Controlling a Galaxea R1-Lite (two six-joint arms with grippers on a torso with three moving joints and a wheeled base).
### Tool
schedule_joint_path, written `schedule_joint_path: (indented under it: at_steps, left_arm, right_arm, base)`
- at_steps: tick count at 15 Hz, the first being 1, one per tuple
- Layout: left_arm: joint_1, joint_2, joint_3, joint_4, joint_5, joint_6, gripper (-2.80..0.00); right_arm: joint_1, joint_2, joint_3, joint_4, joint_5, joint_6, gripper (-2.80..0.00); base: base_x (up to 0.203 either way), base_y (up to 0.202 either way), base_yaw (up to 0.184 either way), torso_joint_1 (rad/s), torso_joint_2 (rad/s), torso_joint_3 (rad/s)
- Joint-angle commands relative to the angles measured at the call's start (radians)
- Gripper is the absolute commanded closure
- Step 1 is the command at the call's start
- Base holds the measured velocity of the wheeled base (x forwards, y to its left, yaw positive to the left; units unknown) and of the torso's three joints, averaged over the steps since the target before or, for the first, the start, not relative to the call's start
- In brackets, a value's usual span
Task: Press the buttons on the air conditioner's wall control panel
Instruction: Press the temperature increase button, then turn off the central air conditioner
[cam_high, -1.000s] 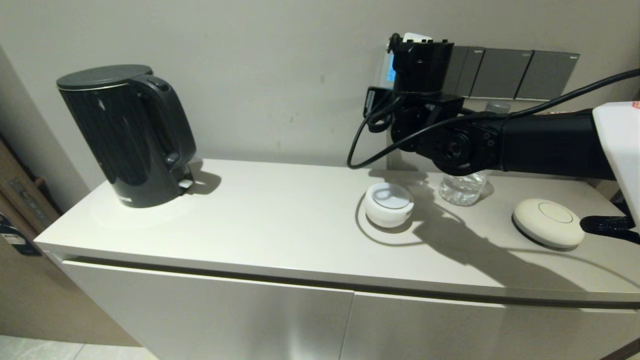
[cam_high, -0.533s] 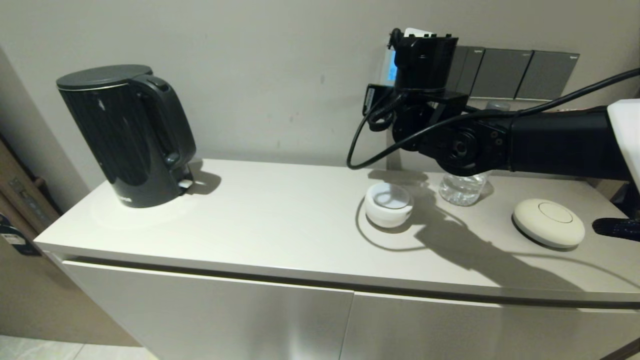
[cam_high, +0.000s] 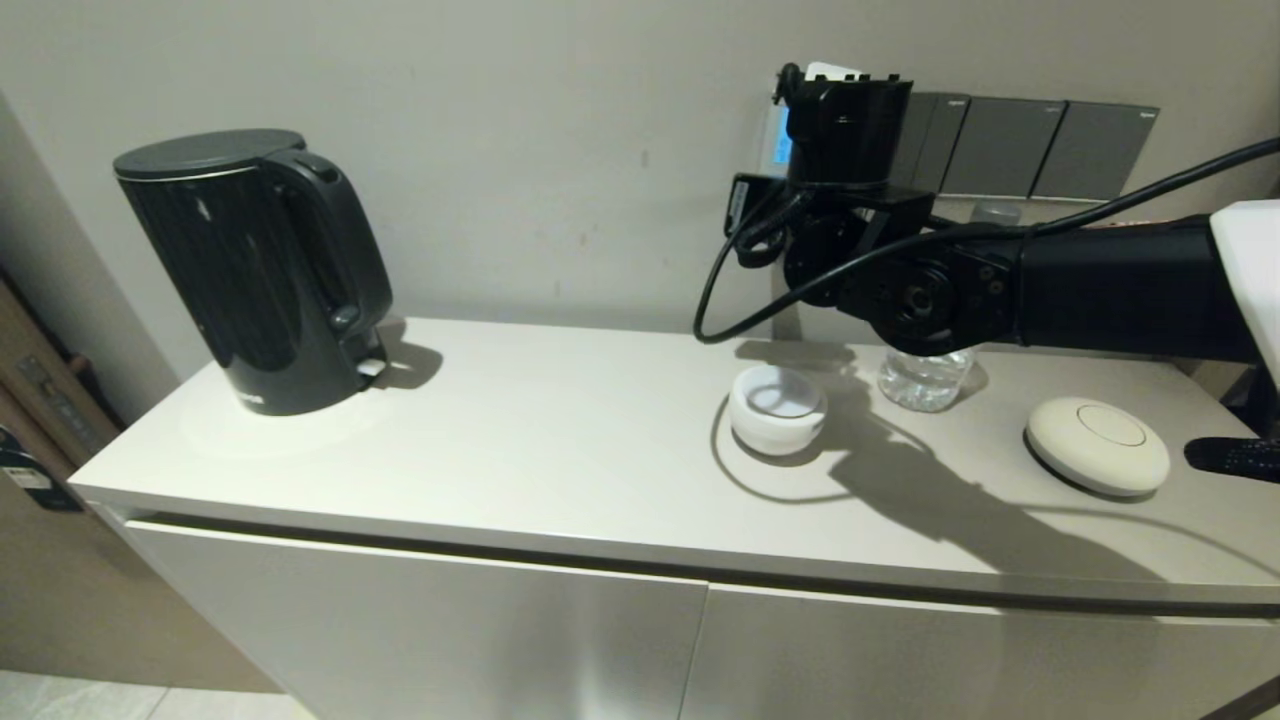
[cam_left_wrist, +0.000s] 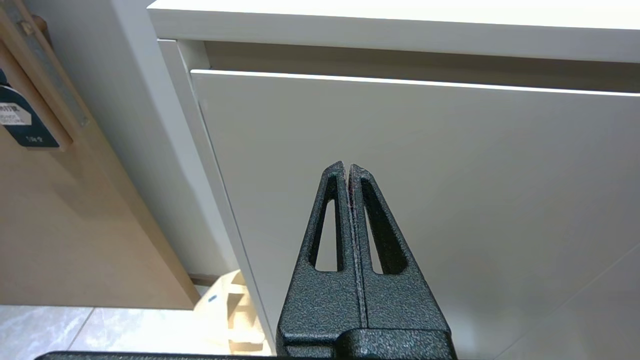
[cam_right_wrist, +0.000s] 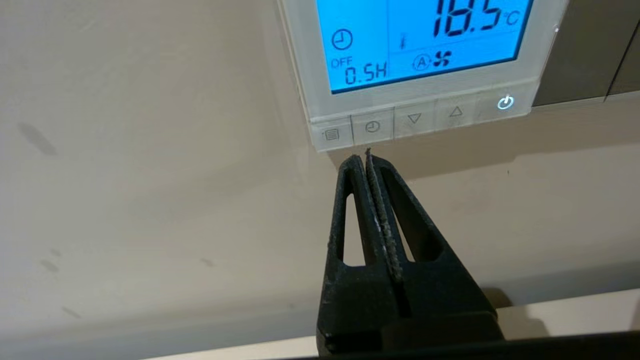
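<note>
Right gripper (cam_right_wrist: 364, 159) is up at the wall, fingers pressed together into one point, tip just below the control panel (cam_right_wrist: 300, 75). The panel is wall-mounted above the worktop (cam_high: 560, 430), left of the grey switch plates (cam_high: 1000, 145); the screen (cam_right_wrist: 420, 40) glows blue and reads 18.5 °C, OFF 0.5H.

The buttons (cam_right_wrist: 415, 119) run along the panel's lower edge: menu, clock, down, up, power. The tip lines up under the clock button (cam_right_wrist: 372, 127), near the seam with the menu button (cam_right_wrist: 331, 134). Can't tell whether it touches the panel's edge.

To do it well, I'd say:
- Keep the fingers closed, so one narrow tip makes contact.
- Nudge up onto the centre of the clock button, away from the seam, or it may catch two keys.
- Push straight into the wall, short and light. The keys look shallow.
- Watch the screen for a change to confirm the press.

Left gripper (cam_left_wrist: 348, 172) is parked low in front of the cabinet door (cam_left_wrist: 425, 200), fingers pressed together, holding nothing.
</note>
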Motion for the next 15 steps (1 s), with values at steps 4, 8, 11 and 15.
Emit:
schedule_joint_path:
  at_steps: [4,8,11,15]
  left_arm:
    - [0.0,0.0,0.0,0.0,0.0,0.0,0.0]
    - [0.001,0.0,0.0,-0.001,-0.001,-0.006,0.0]
    - [0.002,0.0,0.0,-0.001,-0.002,-0.006,0.0]
    - [0.001,0.0,0.0,-0.001,-0.003,-0.005,0.0]
  right_arm:
    - [0.003,-0.084,0.073,-0.006,-0.009,-0.001,0.0]
    - [-0.007,-0.272,0.232,-0.004,-0.008,-0.012,0.0]
    - [-0.034,-0.44,0.343,-0.002,-0.005,-0.054,0.0]
    - [-0.053,-0.653,0.399,0.082,-0.005,-0.12,0.0]
  base:
    - [0.0,0.0,0.0,0.0,0.0,0.0]
    - [0.0,0.0,0.0,0.0,0.0,0.0]
    - [0.0,0.0,0.0,0.0,0.0,0.0]
    - [0.0,0.0,0.0,0.0,0.0,0.0]
